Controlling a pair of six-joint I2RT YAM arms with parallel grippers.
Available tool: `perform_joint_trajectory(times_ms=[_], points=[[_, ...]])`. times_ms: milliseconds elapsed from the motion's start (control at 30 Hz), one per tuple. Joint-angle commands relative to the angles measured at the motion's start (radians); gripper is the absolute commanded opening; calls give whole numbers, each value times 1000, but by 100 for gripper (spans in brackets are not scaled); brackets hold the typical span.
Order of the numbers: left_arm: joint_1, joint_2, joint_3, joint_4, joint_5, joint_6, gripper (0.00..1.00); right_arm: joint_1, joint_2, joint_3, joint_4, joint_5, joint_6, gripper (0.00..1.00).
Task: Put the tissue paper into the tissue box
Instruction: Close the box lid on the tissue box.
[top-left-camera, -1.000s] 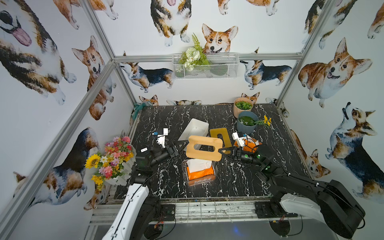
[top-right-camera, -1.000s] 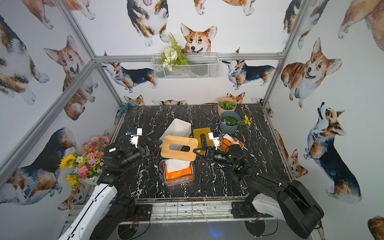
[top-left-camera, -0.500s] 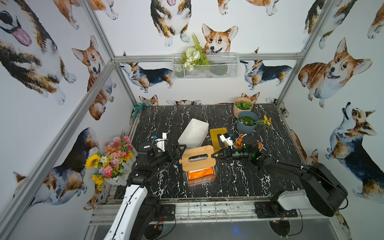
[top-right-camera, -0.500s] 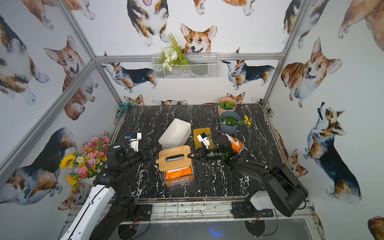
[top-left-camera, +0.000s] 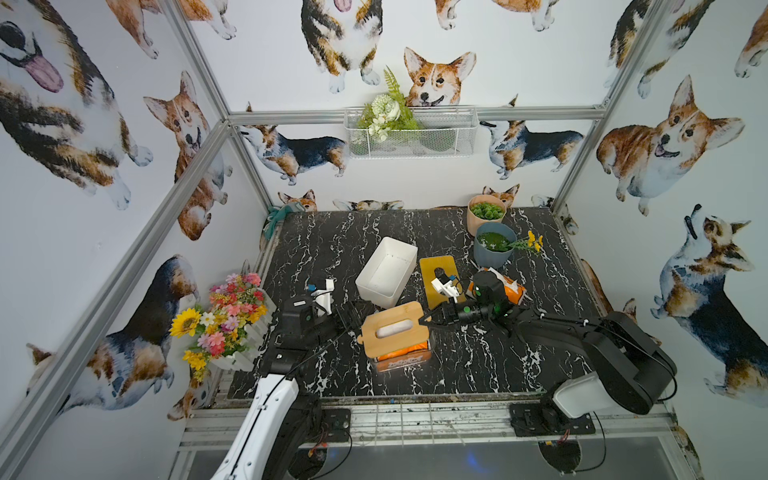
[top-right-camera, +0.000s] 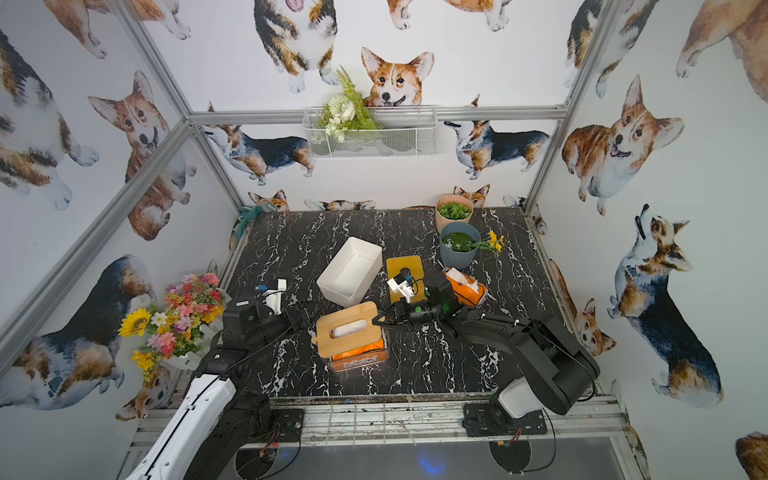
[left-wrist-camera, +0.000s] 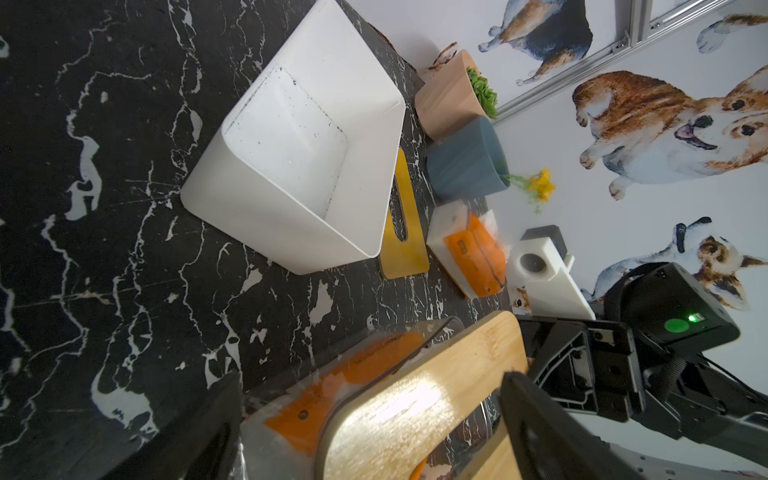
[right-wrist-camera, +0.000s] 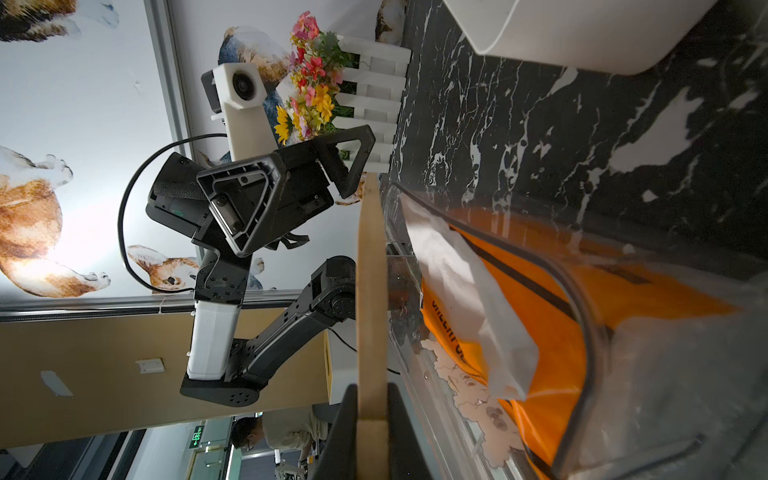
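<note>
A clear tissue box (top-left-camera: 430, 347) (right-wrist-camera: 582, 291) stands at the front middle of the table with an orange tissue paper pack (top-left-camera: 405, 358) (top-right-camera: 357, 353) (right-wrist-camera: 540, 299) inside it. A white sheet (right-wrist-camera: 469, 299) sticks out of the pack. A wooden slotted lid (top-left-camera: 392, 332) (top-right-camera: 347, 328) (left-wrist-camera: 415, 399) lies slightly askew just over the box. My right gripper (top-left-camera: 424, 321) (right-wrist-camera: 372, 432) is shut on the lid's right edge. At the lid's left end, my left gripper (top-left-camera: 353, 316) (left-wrist-camera: 370, 424) is open, with its fingers (left-wrist-camera: 199, 428) on either side and apart from the wood.
Behind the tissue box are a white open box (top-left-camera: 386, 268), a yellow lid (top-left-camera: 436, 276) and a second orange tissue pack (top-left-camera: 509, 289). Two plant pots (top-left-camera: 492, 245) are at the back right. A flower planter (top-left-camera: 224, 320) is at the left edge.
The right gripper has brought the wooden lid down from above the box to just over its opening. The left gripper's jaws have opened wider and it has stayed by the lid's left end.
</note>
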Motion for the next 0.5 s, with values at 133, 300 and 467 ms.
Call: perform_joint_trajectory(times_ms=[133,300,467], points=[[1,-40,-38,26,-14,-34,100,0,4,-28,12,-4,-30,0],[1,-71,-61,25,-19,-52,100,-8,-1,-34,10,-4,-30,0],[1,-63,-62,26,-7,-63,100,-12,4,-37,-2,-3,-34,0]])
